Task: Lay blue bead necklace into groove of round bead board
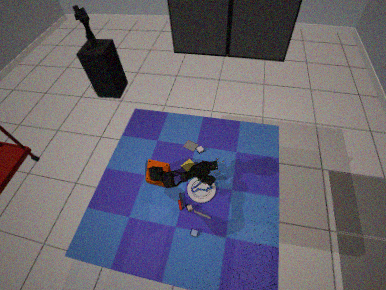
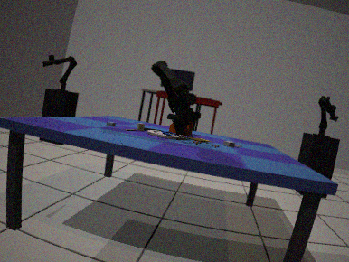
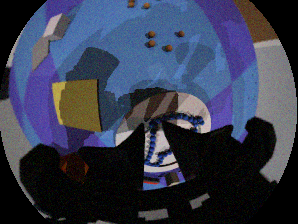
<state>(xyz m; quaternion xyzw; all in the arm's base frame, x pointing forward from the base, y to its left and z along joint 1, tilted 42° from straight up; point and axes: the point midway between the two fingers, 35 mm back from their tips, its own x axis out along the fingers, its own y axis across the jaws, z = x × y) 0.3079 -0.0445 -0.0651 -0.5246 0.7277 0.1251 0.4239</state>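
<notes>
The round bead board (image 1: 201, 200) (image 2: 155, 133) (image 3: 194, 103) is white and lies flat in front of the arm. The blue bead necklace (image 1: 202, 189) (image 3: 151, 145) lies on it in a loose, bent line: one strand runs across the board's far part, another comes down between the fingers as seen in the wrist view. Whether any beads sit in the groove is too small to tell. My gripper (image 3: 153, 124) is slightly open, its fingertips low over the board on either side of the strand. The fingers hide parts of the board and necklace.
A yellow block (image 1: 187, 164) (image 3: 82, 105) is beside the arm. A small grey block (image 1: 200, 149) (image 3: 56, 27) and a flat grey piece (image 1: 190, 145) lie past it. Several orange beads (image 3: 168, 48) lie beyond the board. A stick (image 1: 202, 213), a red piece (image 1: 180, 204) and a light cube (image 1: 194, 233) lie on the other side.
</notes>
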